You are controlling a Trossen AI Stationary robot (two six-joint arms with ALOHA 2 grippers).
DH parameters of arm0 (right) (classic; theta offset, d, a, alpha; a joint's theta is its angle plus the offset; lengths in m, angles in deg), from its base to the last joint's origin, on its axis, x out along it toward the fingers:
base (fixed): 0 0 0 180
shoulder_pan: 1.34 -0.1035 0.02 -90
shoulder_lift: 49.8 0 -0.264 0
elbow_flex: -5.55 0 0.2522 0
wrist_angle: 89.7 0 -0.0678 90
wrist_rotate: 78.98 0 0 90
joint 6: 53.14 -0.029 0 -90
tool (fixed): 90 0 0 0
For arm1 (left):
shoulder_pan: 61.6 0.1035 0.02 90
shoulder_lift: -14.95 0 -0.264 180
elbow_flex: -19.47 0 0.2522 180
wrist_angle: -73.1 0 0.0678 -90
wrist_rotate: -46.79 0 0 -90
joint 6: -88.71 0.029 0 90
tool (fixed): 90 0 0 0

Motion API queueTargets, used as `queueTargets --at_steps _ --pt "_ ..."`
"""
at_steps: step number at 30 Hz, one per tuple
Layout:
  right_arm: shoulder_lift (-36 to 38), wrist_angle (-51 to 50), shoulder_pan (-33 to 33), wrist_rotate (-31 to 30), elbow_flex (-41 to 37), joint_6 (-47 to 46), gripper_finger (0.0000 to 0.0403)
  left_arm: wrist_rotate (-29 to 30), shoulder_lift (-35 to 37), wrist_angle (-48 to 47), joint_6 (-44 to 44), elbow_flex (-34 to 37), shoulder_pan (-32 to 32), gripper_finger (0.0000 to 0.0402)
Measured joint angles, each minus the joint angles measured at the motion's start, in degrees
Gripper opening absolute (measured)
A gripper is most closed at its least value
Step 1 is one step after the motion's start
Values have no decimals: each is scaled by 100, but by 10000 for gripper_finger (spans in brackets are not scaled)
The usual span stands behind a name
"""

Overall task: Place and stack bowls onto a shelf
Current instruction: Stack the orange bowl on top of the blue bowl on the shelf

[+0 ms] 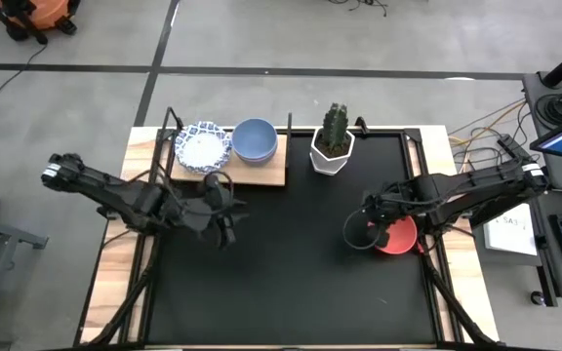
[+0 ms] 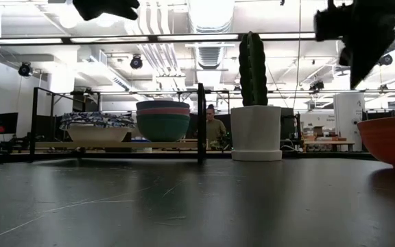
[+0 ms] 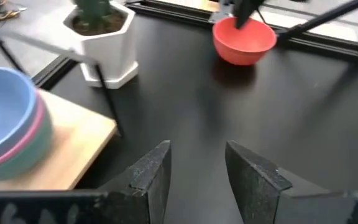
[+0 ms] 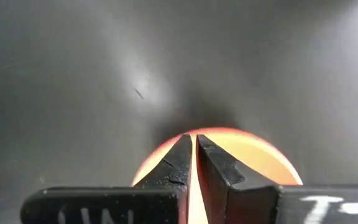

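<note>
Evidently the right end effector (image 4: 194, 158) hovered above the red bowl (image 1: 396, 236) on the worktop (image 1: 291, 263), fingers pressed together, ready to lift it toward the shelf (image 1: 266, 174); the left end effector (image 3: 197, 177), spread, waited nearby.

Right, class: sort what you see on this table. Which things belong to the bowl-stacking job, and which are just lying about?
Part of the job:
- red bowl, on the table by the right gripper
- stack of blue, pink and green bowls on the shelf
- blue-patterned white bowls on the shelf
- left gripper, open over the table

Just lying about:
- cactus in white pot
</note>
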Motion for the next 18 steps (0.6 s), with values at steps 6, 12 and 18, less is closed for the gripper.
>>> queueTargets --at_steps 6,12,18 --pt "1 -1127 2 3 356 -968 13 34 -466 234 144 0 -148 134" --pt "2 -1298 4 701 615 -1598 13 838 -646 229 -421 0 -185 134" --pt "-9 -1336 -102 1186 661 -2167 31 1228 -663 185 -425 1 -498 134"
